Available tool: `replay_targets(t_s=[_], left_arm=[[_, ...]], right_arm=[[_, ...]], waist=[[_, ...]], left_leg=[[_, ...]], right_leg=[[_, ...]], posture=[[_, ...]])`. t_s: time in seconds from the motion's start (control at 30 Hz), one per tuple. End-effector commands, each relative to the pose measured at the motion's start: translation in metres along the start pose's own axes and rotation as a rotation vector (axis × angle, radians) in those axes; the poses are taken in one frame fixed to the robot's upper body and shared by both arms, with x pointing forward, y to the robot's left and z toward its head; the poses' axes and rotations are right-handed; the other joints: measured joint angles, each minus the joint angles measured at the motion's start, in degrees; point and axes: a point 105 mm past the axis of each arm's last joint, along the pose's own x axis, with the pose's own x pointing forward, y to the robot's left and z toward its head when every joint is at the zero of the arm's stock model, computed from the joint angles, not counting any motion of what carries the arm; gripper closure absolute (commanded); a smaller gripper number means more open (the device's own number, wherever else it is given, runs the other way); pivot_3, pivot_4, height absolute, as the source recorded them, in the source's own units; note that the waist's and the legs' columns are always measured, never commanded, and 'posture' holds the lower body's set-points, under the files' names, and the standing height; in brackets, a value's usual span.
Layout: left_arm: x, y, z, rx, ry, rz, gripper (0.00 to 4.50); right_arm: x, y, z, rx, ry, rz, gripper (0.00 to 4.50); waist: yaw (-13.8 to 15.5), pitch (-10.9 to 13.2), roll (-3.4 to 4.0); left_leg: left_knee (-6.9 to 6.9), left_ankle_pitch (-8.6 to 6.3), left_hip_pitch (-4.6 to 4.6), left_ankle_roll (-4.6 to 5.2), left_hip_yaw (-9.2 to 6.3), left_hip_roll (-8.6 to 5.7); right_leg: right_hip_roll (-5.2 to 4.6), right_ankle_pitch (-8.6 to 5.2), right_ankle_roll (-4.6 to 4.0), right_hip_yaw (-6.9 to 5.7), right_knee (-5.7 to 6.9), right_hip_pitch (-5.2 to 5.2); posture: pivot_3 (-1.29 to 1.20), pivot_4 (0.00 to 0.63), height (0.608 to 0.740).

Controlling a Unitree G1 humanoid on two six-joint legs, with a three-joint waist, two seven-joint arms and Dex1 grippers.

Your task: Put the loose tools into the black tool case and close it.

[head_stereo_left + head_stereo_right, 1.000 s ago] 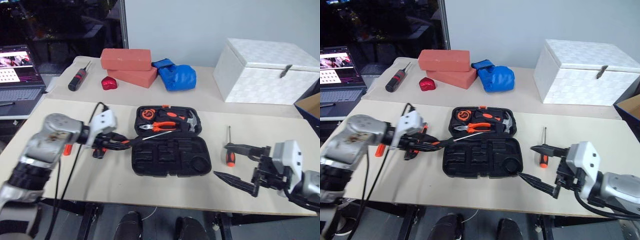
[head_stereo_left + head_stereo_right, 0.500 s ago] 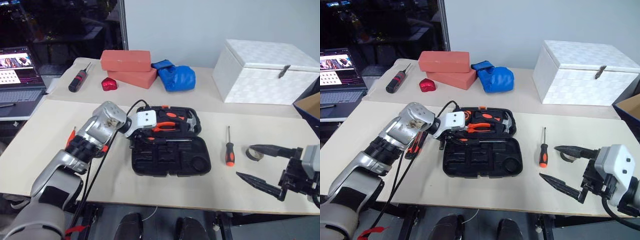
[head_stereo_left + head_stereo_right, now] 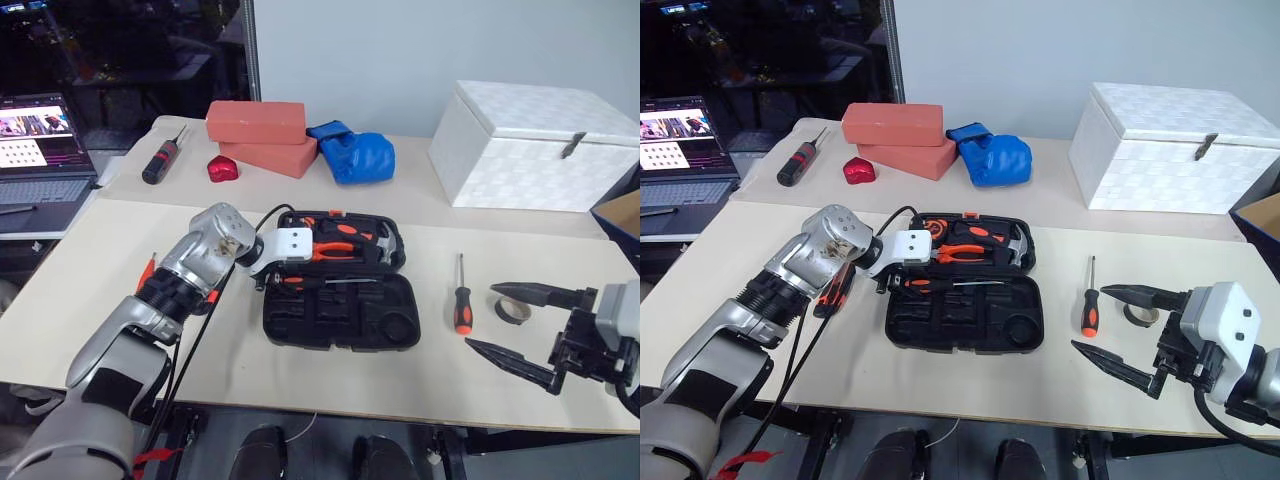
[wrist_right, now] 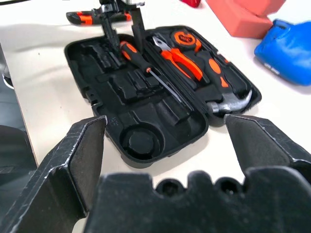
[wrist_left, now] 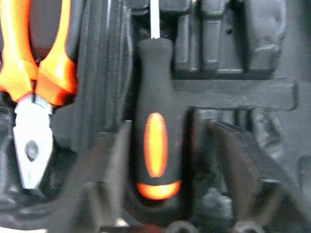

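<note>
A screwdriver [image 5: 154, 145] is being set into the open case [image 3: 965, 325]: it lies in a slot between the parted fingers of the left hand [image 3: 902, 283], apparently let go. The right hand [image 3: 1118, 330] hangs wide apart and empty over the bench [image 3: 720, 270], with a second screwdriver [image 3: 1088, 308] and the tape roll [image 3: 1139, 314] just beyond it. One of these is judged the next pick-up. The knife [image 4: 83, 18] lies on the bench behind the left hand. Pliers [image 5: 31, 92] sit beside that hand in the case. Nothing is seen blocking the way.
</note>
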Motion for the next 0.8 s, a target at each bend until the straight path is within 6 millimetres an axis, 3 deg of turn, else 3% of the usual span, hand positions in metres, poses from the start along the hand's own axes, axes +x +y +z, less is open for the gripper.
replay_targets(t_s=[0.03,0.17,0.27,0.33,0.47,0.57,0.7,0.8], left_arm=[[-0.025,-0.004,0.035,-0.096,-0.240,-0.010,1.17],[-0.018,-0.005,0.036,-0.235,-0.364,0.063,2.52],[-0.003,0.000,0.028,-0.298,-0.398,0.190,3.62],[0.012,0.000,0.012,-0.335,-0.356,0.276,4.37],[0.041,-0.018,-0.024,-0.420,-0.199,0.302,4.47],[0.055,-0.035,-0.041,-0.411,-0.133,0.278,4.47],[0.044,-0.028,-0.015,-0.372,-0.305,0.315,4.47],[0.009,-0.033,0.027,-0.324,-0.579,0.236,4.47]], right_arm=[[0.001,0.000,0.007,-0.032,-0.025,-0.012,0.00],[0.005,-0.001,0.006,-0.002,-0.052,-0.052,0.00],[0.009,-0.004,0.003,0.029,-0.054,-0.094,0.00],[0.011,-0.007,0.001,0.040,-0.048,-0.131,0.00],[0.015,-0.012,-0.003,0.056,-0.024,-0.188,0.00],[0.018,-0.020,-0.010,0.026,0.022,-0.263,0.00],[0.023,-0.030,-0.024,0.078,0.085,-0.381,0.00],[0.016,-0.046,-0.056,0.094,0.333,-0.545,0.00]], waist=[[0.04,0.00,0.00],[0.04,-0.03,0.06],[0.08,-0.05,0.09],[0.15,-0.04,0.07],[0.13,-0.08,0.13],[0.01,-0.30,0.39],[-0.20,-0.59,0.63],[-0.36,-0.60,0.70]], left_leg=[[0.00,0.00,-0.02,0.01,0.00,0.00],[0.00,0.23,-0.02,0.40,-0.05,-0.04],[-0.01,0.23,0.01,0.46,-0.07,-0.09],[0.00,0.24,0.00,0.47,-0.07,-0.11],[0.00,0.24,0.00,0.46,-0.07,-0.10],[-0.01,0.05,0.24,0.16,-0.02,-0.10],[-0.09,-0.05,0.66,-0.01,0.00,-0.07],[-0.13,-0.06,0.67,-0.02,-0.01,-0.08]], right_leg=[[0.00,0.00,0.00,0.00,0.00,-0.01],[0.00,-0.08,0.05,0.03,0.01,0.02],[0.00,-0.09,0.11,0.04,0.04,0.06],[0.00,-0.07,0.14,0.05,0.05,0.07],[0.00,-0.07,0.12,0.04,0.05,0.06],[-0.01,-0.09,0.07,0.06,0.01,0.16],[-0.05,-0.12,0.04,0.07,-0.02,0.25],[-0.06,-0.13,0.02,0.09,0.00,0.20]], posture=[[0.00,0.150,0.740],[0.00,0.150,0.740],[0.00,0.150,0.740],[0.00,0.150,0.740],[0.00,0.150,0.740],[0.00,0.150,0.740],[0.00,0.150,0.740],[0.00,0.150,0.740]])
